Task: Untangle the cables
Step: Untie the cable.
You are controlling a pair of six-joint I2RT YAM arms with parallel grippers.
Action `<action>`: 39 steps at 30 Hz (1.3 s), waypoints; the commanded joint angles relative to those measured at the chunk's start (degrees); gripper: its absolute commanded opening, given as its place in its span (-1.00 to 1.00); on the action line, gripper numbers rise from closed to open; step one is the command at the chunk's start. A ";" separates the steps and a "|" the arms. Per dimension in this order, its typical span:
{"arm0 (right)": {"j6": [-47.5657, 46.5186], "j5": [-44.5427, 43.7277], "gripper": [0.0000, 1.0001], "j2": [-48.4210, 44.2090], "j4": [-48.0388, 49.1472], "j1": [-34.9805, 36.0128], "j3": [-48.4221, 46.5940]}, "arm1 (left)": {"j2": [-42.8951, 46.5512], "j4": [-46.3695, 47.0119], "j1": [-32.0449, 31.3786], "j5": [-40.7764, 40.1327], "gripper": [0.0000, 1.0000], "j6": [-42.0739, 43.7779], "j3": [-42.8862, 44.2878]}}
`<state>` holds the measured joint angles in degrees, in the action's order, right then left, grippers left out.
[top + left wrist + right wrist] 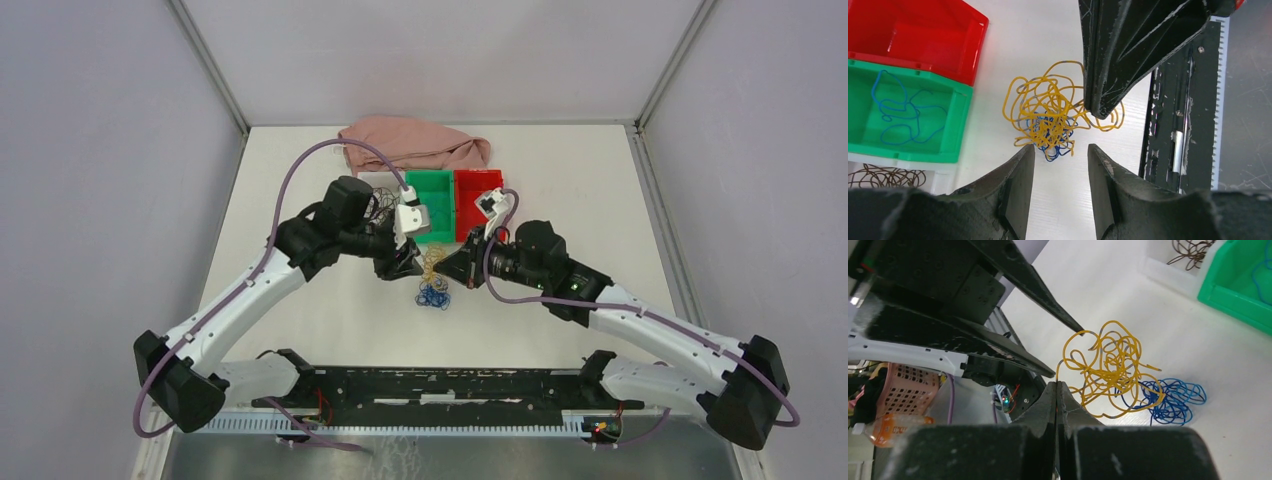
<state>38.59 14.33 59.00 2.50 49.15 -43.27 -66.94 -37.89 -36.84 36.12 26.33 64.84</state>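
Observation:
The cables lie between the two grippers as a yellow tangle (1050, 107) over a smaller blue tangle (1173, 400). My right gripper (1057, 385) is shut, and a yellow strand runs up out of its tip. In the left wrist view that same right gripper (1098, 111) touches the tangle's right side. My left gripper (1060, 150) is open, with bare table between its fingers and the tangle just beyond their tips. In the top view the left gripper (403, 264) and right gripper (462, 272) face each other across the yellow cables (432, 262), with the blue cables (433, 295) nearer the bases.
A green bin (955, 122) holds a loose blue cable (898, 107). A red bin (918, 35) stands beside it, and a white bin (385, 181) holds brown cables (888, 176). A pink cloth (415, 143) lies at the back. A black rail (450, 385) lines the near edge.

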 commanded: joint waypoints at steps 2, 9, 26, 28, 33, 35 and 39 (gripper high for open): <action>1.11 6.14 -1.00 1.19 6.09 0.45 -2.26 | 0.76 1.46 -0.25 3.90 -0.02 1.46 -0.15; 1.34 10.01 -1.00 3.63 7.87 1.14 -4.08 | 0.93 1.85 -0.86 3.47 -0.35 1.74 -0.99; -6.94 -4.00 -1.00 -5.64 -9.06 1.19 -0.75 | 6.26 7.27 -0.88 -10.39 -0.94 10.35 -2.16; -7.86 -5.79 -1.00 -7.18 -11.04 1.10 -0.42 | 7.11 7.35 -0.87 -10.69 -0.94 11.12 -1.57; -9.85 -12.98 -1.00 -11.65 -15.98 1.12 -0.40 | 8.49 6.49 -0.96 -11.26 -0.94 12.04 0.04; -10.38 -16.59 -1.00 -13.97 -18.57 1.13 -0.38 | 9.02 6.32 -0.95 -12.47 -0.94 12.90 0.06; -10.81 -23.02 -1.00 -19.62 -22.68 1.04 -0.53 | 9.79 4.38 -0.95 -12.15 -0.94 14.65 -0.51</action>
<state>29.65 0.67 44.53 -16.05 50.15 -43.57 -58.94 -33.93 -37.65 24.69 36.99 62.33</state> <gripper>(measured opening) 0.007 0.043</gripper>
